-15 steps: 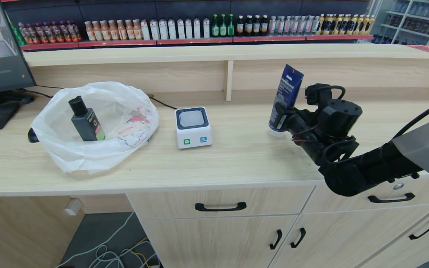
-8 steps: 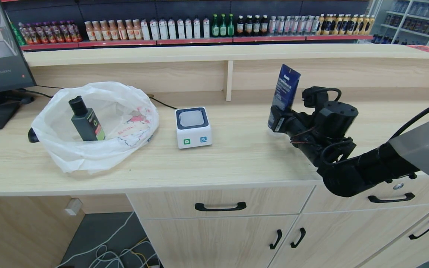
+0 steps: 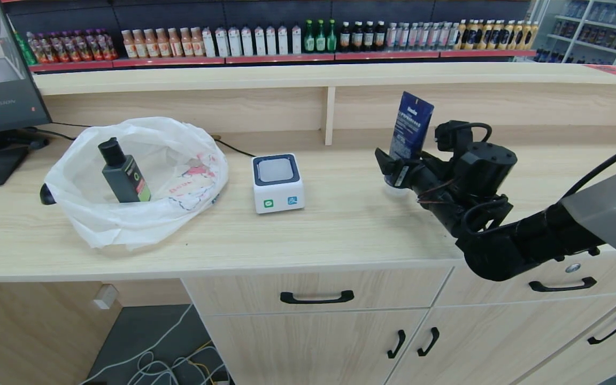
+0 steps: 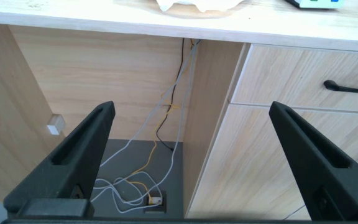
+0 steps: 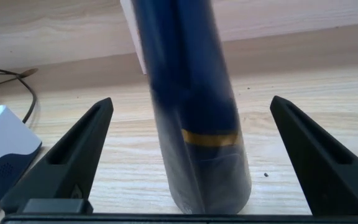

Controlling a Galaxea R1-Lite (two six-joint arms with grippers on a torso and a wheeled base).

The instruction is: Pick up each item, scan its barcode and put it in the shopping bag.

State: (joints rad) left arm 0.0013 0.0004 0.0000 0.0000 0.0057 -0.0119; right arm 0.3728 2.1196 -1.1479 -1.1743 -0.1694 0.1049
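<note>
Blue tube (image 3: pixel 411 128) standing between spread fingers
On the counter (image 3: pixel 340 224), the shopping bag (image 3: pixel 179 208) at the left holds a dark bottle (image 3: pixel 123 174), and the scanner (image 3: pixel 277 183) sits in the middle. At the right, the right gripper (image 3: pixel 393 168) is released around the upright tube. The left gripper (image 4: pixel 191 112) is also spread, low before the cabinet.

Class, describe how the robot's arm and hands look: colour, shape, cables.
The right arm is matte black with rounded cylindrical joints, looped black cables and a grey shell farther up. The right hand and left hand each have two black, flat, wedge-shaped fingers.
</note>
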